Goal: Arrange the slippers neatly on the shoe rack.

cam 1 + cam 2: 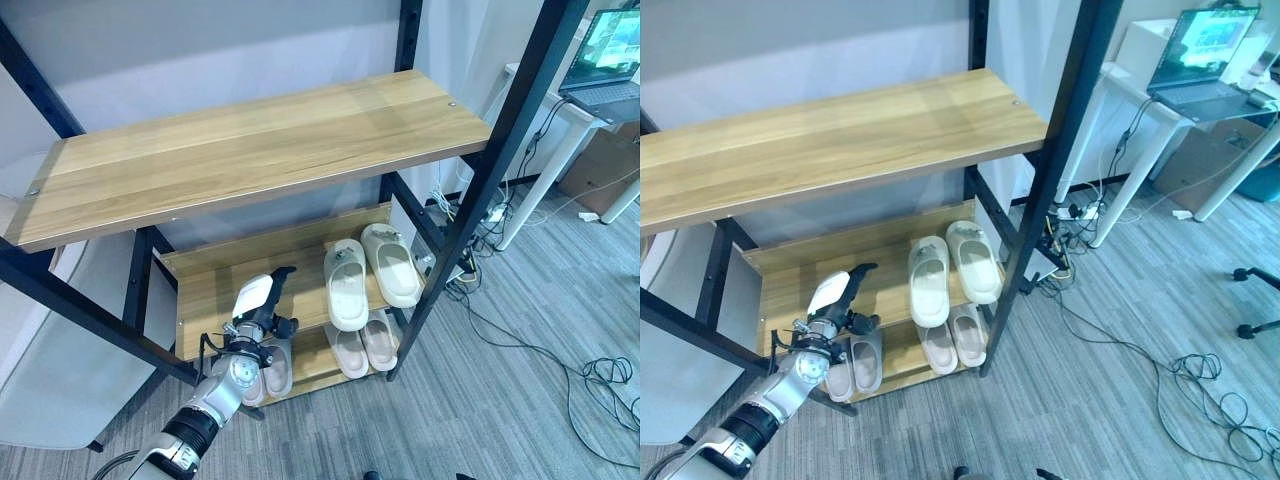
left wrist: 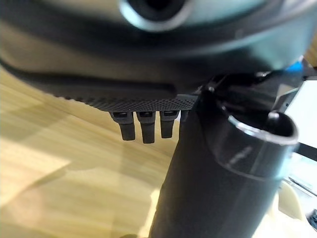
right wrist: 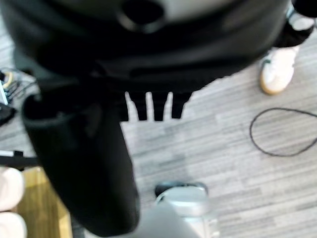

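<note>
Left hand (image 1: 262, 300), fingers straight and holding nothing, hovers before the shoe rack (image 1: 250, 150), whose middle shelf carries a cream slipper pair (image 1: 368, 272); pinkish slipper pairs (image 1: 364, 345) sit below. Swinging sideways could knock the cream pair askew. Right hand (image 3: 148, 99) hangs relaxed over floor.

The rack (image 1: 840, 130) has a bare top shelf. On the middle shelf (image 1: 790, 275) a cream pair (image 1: 950, 265) lies side by side at the right end. On the bottom shelf a beige pair (image 1: 954, 338) sits under it, and a greyish pair (image 1: 855, 365) lies further left. The left hand (image 1: 835, 300) hovers over the middle shelf's front edge, fingers straight, holding nothing. A laptop (image 1: 1200, 50) stands open on a white desk (image 1: 1140, 100).
</note>
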Tool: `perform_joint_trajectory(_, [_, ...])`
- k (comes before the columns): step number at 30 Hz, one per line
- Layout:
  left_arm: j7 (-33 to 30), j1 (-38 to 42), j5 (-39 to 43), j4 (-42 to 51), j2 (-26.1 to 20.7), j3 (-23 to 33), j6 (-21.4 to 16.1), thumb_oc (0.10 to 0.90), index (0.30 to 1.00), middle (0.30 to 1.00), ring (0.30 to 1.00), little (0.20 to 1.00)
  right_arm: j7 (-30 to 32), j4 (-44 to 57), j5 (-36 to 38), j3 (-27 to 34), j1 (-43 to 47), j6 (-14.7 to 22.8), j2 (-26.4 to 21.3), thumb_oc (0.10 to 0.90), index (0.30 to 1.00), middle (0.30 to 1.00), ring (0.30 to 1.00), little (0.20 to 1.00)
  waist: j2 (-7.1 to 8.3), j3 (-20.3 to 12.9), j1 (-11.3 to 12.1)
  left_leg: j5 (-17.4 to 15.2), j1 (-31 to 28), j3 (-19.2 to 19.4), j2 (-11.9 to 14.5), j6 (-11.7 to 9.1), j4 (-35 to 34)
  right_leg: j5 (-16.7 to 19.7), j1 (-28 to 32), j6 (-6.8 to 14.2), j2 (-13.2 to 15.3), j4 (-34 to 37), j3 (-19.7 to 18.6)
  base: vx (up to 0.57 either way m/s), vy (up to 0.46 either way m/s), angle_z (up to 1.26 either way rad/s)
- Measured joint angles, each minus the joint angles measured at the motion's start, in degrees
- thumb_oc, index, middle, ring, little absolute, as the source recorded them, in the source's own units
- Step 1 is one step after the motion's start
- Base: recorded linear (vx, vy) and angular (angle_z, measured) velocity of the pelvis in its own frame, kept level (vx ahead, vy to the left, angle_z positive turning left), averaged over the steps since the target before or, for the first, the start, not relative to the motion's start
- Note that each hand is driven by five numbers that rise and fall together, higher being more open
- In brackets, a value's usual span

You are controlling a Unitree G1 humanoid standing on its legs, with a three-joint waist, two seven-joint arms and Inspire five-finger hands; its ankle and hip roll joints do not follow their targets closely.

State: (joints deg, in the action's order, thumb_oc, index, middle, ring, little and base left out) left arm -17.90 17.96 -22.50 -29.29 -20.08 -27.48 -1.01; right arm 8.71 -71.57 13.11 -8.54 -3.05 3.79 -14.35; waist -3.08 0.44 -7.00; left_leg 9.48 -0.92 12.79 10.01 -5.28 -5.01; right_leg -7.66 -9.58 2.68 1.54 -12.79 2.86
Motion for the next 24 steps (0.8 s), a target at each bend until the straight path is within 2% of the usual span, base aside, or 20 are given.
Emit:
perform_joint_trajectory(7, [1.3,0.0,0.8,-2.6,2.5,-2.7,-0.3,0.8,0.9,0.9,0.9,0.9,0.1,0.0,0.0,0.0,-0.4,-0.2,0.6,0.8,0.9,0.9,0.9,0.9,-0.22,-2.3,-0.2,0.0,0.0,0.1,0.0,0.0,0.0,-0.2,-0.4,0.2,0.0,-0.1,-0.4,0.0,-0.007,-0.01])
perform_joint_trajectory(20, [1.1,1.0,2.3,-7.4,4.2,-4.5,-0.1,0.8,0.9,0.9,0.9,0.9,0.3,0.0,0.0,-0.1,-0.6,-0.7,0.7,0.8,0.9,0.9,0.9,0.9,-1.28,-2.7,-0.7,-0.4,0.9,0.9,-0.1,0.5,0.0,-0.7,-4.1,0.1,0.1,-3.6,-2.0,0.0,-0.021,-0.07])
perform_joint_trajectory(24, [-0.3,2.9,2.3,-9.4,4.7,-5.4,-0.1,0.8,0.9,0.9,0.9,0.9,0.3,0.0,0.0,-0.2,-0.2,-0.6,0.3,0.8,0.9,0.9,0.9,0.9,-1.92,-2.6,-0.6,-1.1,1.8,1.0,-0.1,1.3,0.0,-1.4,-6.4,-0.1,0.0,-6.0,-2.4,0.01,-0.025,-0.02])
